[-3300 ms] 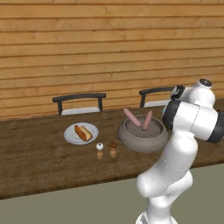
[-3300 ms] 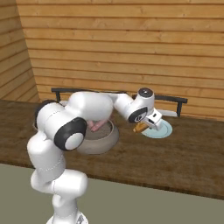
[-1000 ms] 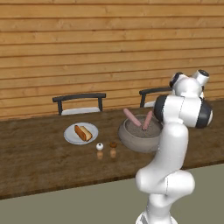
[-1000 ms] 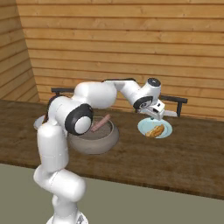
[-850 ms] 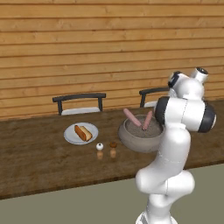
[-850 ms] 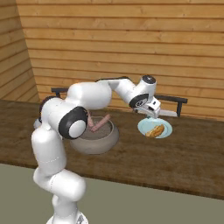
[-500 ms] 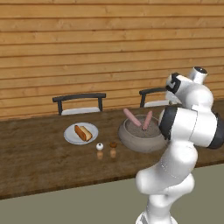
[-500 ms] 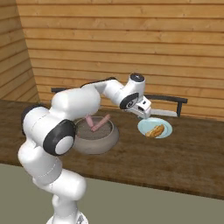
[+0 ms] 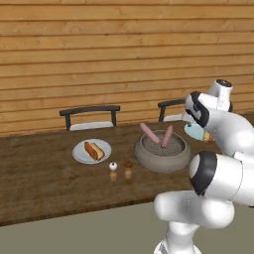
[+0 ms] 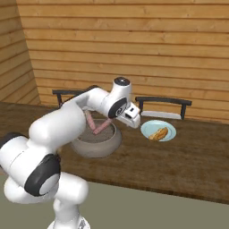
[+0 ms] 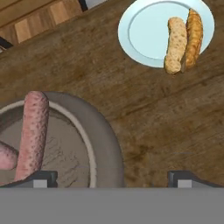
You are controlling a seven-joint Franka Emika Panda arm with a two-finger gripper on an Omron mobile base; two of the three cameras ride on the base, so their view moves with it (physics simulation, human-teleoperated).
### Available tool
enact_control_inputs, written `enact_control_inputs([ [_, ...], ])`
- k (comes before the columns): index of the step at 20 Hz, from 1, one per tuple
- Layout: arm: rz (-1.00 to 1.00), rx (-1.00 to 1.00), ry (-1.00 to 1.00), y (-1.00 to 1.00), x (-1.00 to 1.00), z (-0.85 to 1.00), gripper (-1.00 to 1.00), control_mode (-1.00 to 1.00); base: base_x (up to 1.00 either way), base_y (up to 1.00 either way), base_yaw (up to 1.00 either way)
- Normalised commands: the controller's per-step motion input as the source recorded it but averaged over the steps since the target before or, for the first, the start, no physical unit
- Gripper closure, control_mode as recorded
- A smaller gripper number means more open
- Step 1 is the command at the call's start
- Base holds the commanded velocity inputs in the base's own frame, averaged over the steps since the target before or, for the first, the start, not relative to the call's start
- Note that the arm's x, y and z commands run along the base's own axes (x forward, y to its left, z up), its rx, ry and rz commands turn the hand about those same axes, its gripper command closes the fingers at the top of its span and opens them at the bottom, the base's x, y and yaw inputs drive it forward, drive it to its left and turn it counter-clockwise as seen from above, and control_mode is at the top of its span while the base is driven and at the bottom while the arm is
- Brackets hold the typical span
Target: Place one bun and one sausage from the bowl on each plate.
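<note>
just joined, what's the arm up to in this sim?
It is serving hot dogs from the stone bowl onto two plates. The pale grey-white plate holds a bun, with no sausage visible in it. The blue-green plate holds a bun, with no sausage visible on it. Two sausages lean in the bowl. The pincer is open and empty, hanging over the table between the bowl's rim and the blue-green plate. Probably a sausage for that plate is next.
</note>
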Motion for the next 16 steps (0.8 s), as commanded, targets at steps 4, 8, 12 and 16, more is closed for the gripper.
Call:
enact_control_inputs([
  [4, 0.00, 0.00, 0.07, 0.81, -0.13, 0.01, -1.00, -1.00, 0.00, 0.00, 0.00],
  [8, 0.00, 0.00, 0.05, 0.75, 0.00, 0.00, -1.00, -1.00, 0.00, 0.00, 0.00],
  [12, 0.00, 0.00, 0.02, 0.61, 0.00, 0.00, -1.00, -1.00, 0.00, 0.00, 0.00],
  [16, 0.00, 0.00, 0.00, 0.37, 0.11, 0.00, -1.00, -1.00, 0.00, 0.00, 0.00],
])
